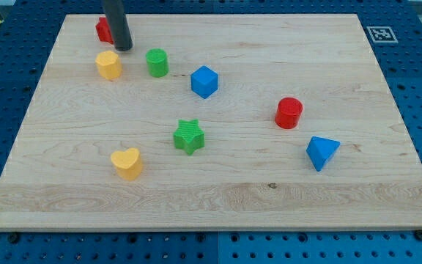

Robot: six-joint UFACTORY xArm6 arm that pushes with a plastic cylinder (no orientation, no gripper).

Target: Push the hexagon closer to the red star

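Observation:
A yellow hexagon (109, 64) lies near the view's top left on the wooden board (211, 198). A red block (103, 30), partly hidden behind the rod, sits just above it; its shape cannot be made out fully. My tip (123, 48) stands just above and to the right of the yellow hexagon, close to it, and just right of the red block.
A green cylinder (157, 62) lies right of the hexagon. A blue cube (204, 81) is further right. A green star (189, 136) and a yellow heart (127, 163) lie lower down. A red cylinder (289, 113) and a blue triangular block (321, 152) are at the right.

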